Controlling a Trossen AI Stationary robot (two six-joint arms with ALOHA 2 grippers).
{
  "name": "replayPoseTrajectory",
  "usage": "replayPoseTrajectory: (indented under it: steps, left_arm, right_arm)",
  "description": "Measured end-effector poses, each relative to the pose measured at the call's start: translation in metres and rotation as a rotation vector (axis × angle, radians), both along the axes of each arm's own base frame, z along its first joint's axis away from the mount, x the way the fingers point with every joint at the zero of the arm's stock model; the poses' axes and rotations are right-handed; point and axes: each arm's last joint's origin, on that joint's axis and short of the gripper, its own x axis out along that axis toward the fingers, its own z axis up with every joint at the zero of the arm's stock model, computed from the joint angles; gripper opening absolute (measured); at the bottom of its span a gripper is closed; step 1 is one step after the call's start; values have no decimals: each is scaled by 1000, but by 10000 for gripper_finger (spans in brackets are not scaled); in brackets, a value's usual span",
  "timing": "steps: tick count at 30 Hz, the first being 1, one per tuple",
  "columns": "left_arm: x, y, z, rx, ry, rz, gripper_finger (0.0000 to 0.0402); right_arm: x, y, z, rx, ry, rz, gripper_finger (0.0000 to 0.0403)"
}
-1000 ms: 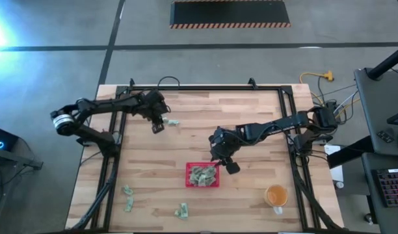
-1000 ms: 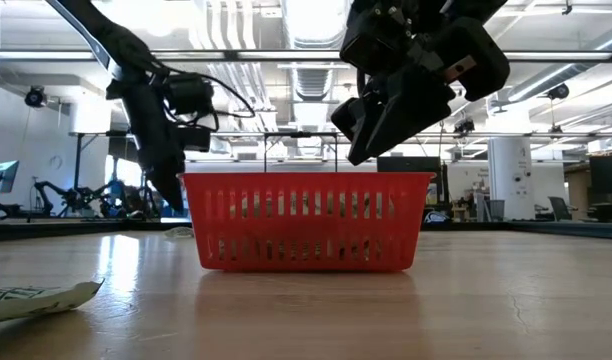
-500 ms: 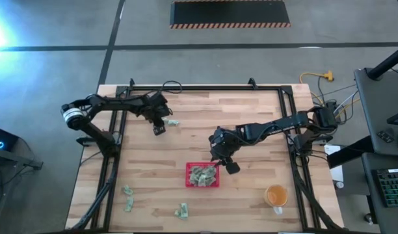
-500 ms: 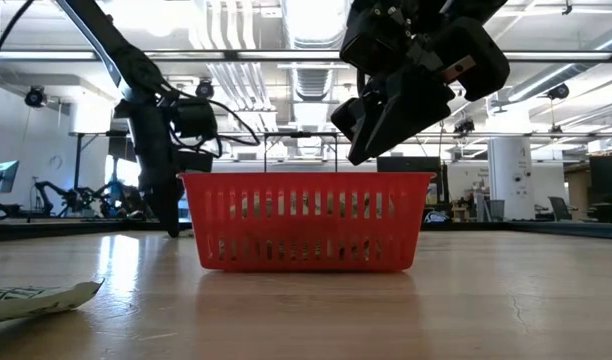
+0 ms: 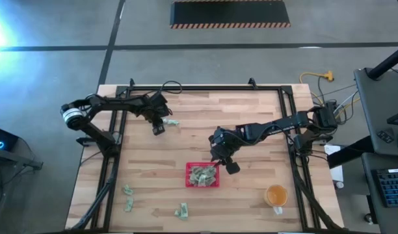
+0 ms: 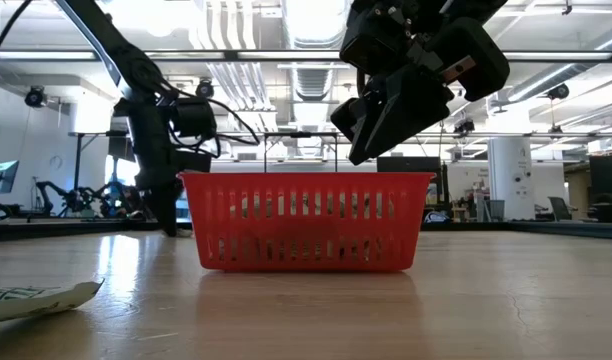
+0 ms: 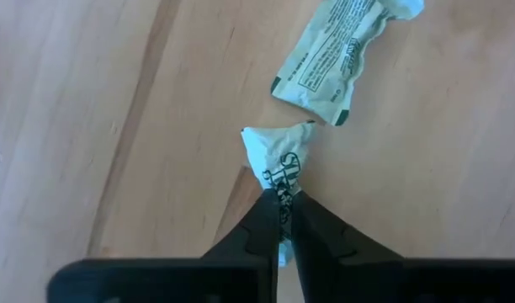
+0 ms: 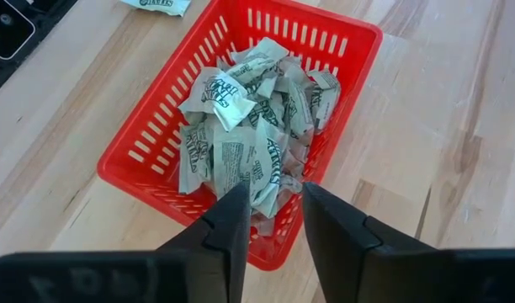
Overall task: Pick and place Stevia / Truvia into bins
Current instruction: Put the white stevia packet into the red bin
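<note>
Near the far left part of the wooden table (image 5: 251,123), the left gripper (image 7: 282,220) is down at the surface with its fingers pinched together on a crumpled sachet (image 7: 279,160). A second sachet (image 7: 337,55) lies flat on the wood just beyond it, close but apart. From overhead the left gripper (image 5: 158,127) sits beside that pale packet (image 5: 172,121), well back from the near edge.

Toward the table's middle, the right gripper (image 8: 273,220) hangs above the red basket (image 8: 140,147) with its fingers parted and nothing between them. Overhead, the right gripper (image 5: 229,165) is over the basket's right rim (image 5: 217,177). The basket holds a heap of green-and-white sachets (image 8: 249,126), piled loosely and overlapping.

Along the near edge, three loose sachets lie on bare wood: two (image 5: 127,191) (image 5: 129,205) toward the near left corner, one (image 5: 181,210) nearer the middle, all well apart from the basket. The one nearer the middle shows close in the low view. An orange cup (image 5: 276,194) stands toward the near right corner.
</note>
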Motion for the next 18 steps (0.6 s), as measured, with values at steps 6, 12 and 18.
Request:
replayPoseTrajectory:
  steps: [6,12,18]
  left_arm:
    - [-2,-3,8,9,-22,15,12]
    - [-7,-12,28,31,-78,25,12]
    - [-7,-33,51,33,-195,-18,13]
  right_arm:
    - [0,-1,0,-33,-11,5,92]
    - [0,-10,-3,-236,1,-155,83]
    - [0,-17,-3,-292,7,-209,74]
